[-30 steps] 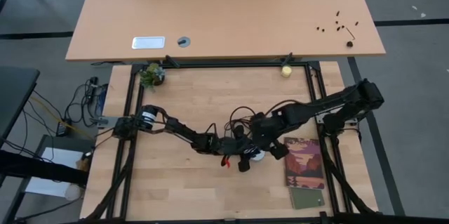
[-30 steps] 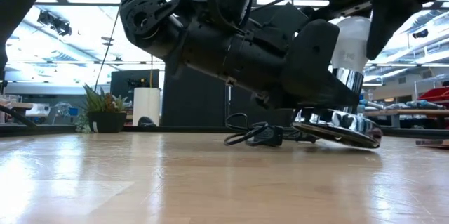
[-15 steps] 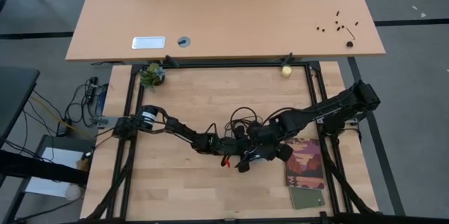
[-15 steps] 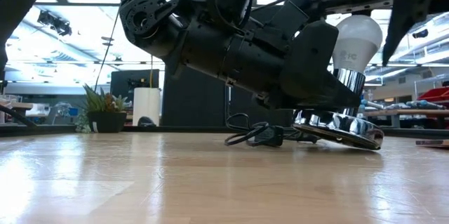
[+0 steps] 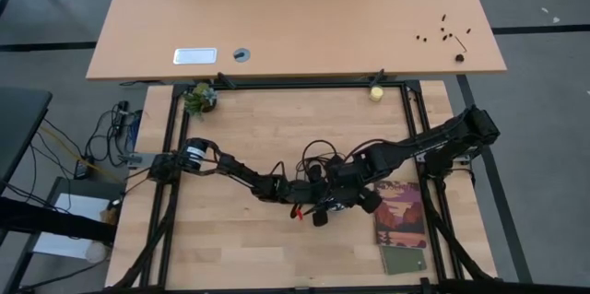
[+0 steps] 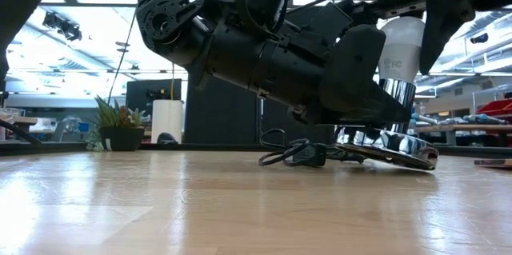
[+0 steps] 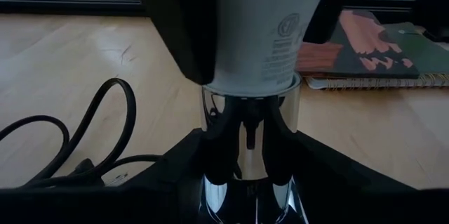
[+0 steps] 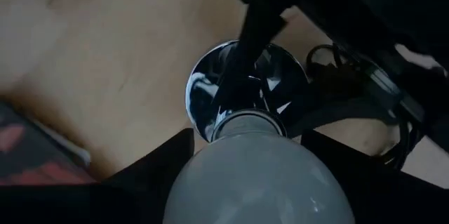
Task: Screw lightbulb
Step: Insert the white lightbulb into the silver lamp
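Lightbulb (image 6: 400,47) stands upright in the chrome socket (image 6: 388,145), near table centre, slightly toward 5 o'clock in the overhead view, with the black cord (image 6: 292,153) trailing off toward 11 o'clock. Step in hand, as I judge it: regripping the glass for another turn of threading. To do it well, the grip should sit evenly on the widest part of the glass, wrist axis kept in line with the socket neck so the thread does not cross, and the turn made gently with no sideways push, since the socket base looks tilted on the wood. Right gripper (image 8: 256,168) comes from above; its fingers (image 8: 151,164) stand on either side of the glass, partly open and very close to it, but I cannot tell whether they press it yet. Left gripper (image 7: 249,150) reaches in from 9 o'clock, low on the table, fingers closed on the socket neck just under the glass, holding it fast. Booklet (image 5: 400,212) lies just beside, at 3 o'clock.
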Available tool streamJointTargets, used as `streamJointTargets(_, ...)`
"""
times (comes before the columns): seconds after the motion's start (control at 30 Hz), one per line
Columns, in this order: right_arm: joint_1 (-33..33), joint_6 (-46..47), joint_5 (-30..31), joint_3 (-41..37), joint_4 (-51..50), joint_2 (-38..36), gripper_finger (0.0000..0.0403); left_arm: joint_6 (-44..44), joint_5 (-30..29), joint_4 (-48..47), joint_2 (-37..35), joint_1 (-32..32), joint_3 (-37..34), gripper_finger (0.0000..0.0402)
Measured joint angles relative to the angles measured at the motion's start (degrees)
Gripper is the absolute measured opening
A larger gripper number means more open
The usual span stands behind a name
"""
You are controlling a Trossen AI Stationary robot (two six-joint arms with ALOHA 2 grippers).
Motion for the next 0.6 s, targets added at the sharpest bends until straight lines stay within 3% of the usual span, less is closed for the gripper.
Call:
streamJointTargets(0.13,-0.41,7.98,-0.45,0.01,0.73,0.0,0.0271,-0.04,-0.82,0.31,0.02,-0.04,-0.02,0.0188)
streamJointTargets(0.3,-1.14,20.55,-0.75,0.01,1.55,0.0,0.0263,-0.24,-0.89,1.07,0.11,-0.04,-0.04,0.0188)
streamJointTargets(0.6,-1.53,49.17,-0.41,0.0,3.55,0.0,0.0273,-3.56,-1.68,1.59,0.13,-0.11,-0.07,0.0188)
